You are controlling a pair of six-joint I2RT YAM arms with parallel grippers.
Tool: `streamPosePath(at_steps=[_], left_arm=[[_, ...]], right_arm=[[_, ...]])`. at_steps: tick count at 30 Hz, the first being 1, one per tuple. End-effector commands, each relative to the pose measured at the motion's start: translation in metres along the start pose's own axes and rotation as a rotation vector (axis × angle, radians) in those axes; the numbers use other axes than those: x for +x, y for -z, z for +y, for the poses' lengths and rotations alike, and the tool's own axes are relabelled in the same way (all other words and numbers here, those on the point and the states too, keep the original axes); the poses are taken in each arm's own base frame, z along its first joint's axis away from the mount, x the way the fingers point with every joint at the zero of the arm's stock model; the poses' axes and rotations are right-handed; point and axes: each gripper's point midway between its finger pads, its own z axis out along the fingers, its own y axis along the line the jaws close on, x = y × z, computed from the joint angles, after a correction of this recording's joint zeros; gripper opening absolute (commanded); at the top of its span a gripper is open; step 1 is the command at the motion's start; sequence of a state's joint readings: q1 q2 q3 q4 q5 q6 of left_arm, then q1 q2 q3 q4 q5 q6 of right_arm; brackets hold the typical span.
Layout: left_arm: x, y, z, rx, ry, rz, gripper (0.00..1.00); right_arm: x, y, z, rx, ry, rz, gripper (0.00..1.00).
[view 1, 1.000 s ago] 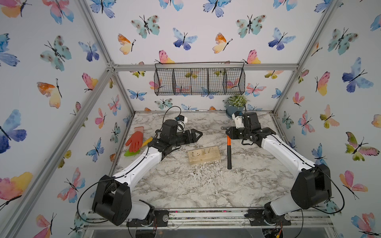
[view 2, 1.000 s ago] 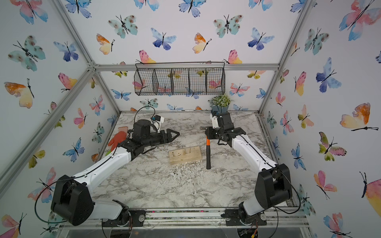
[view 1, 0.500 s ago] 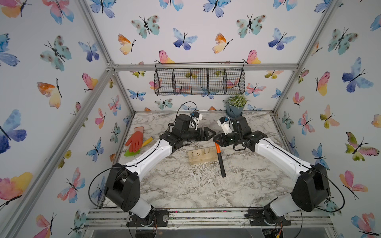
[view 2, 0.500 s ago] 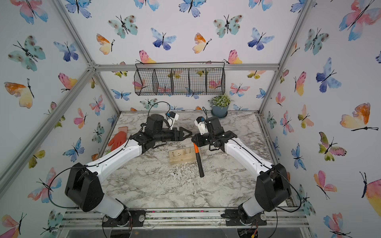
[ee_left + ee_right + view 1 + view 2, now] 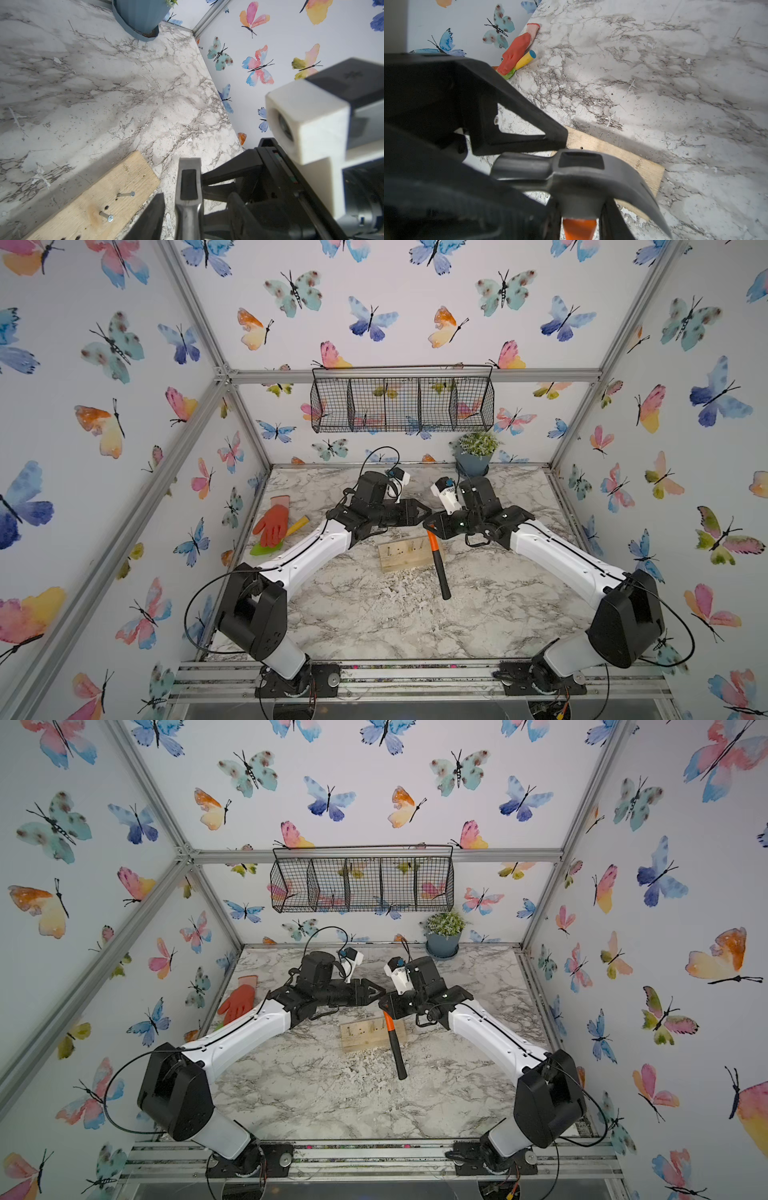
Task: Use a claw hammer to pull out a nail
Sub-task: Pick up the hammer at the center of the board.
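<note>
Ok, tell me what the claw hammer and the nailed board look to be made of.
Claw hammer: the head looks like dull grey steel, smooth with a soft sheen. The neck is glossy orange, perhaps plastic or a coating. Board: pale bare wood with visible grain, apparently unfinished.

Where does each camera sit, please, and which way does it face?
Top views: high in front, looking down and back at the table; left arm and right arm show.
Left wrist: on the left arm, facing board and pot; its finger shows by the hammer.
Right wrist: on the right arm, facing glove; right gripper shut on the hammer.
Shared: both wrist views show hammer and board.
</note>
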State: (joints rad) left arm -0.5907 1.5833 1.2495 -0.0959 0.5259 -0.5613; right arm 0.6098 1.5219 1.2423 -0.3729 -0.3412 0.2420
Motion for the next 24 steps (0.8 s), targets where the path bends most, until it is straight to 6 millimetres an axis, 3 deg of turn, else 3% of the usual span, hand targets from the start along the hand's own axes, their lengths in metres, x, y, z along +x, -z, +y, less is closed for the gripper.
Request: streamPosePath(at_steps=[1,8,16,21,23,24], left_arm=[[0.0053,-0.006,0.0022,0.004,-0.002,0.024,0.46],[0.0111,-0.0103,0.0073,0.0,0.01,0.045,0.41],[0.0139,-0.0138,0.0073,0.015,0.013,0.062,0.15],[0.0112,-0.0149,0.0061,0.018,0.008,0.059,0.05],[0.0101,-0.0144,0.0076,0.009,0.009,0.055,0.03],[0.0092,-0.0136,0.0089,0.002,0.007,0.051,0.03]], right_arm=[[-0.0294,0.0181,0.0261,-0.077,0.061,-0.118,0.03],[-0.0294,0.0165,0.0309,-0.095,0.066,-0.123,0.03],[-0.0263,0.0137,0.0318,-0.101,0.073,-0.11,0.03],[-0.0263,0.0123,0.0289,-0.086,0.067,-0.108,0.03],[-0.0257,0.0125,0.0269,-0.077,0.062,-0.108,0.12],[-0.0254,0.0127,0.026,-0.072,0.056,-0.109,0.23]])
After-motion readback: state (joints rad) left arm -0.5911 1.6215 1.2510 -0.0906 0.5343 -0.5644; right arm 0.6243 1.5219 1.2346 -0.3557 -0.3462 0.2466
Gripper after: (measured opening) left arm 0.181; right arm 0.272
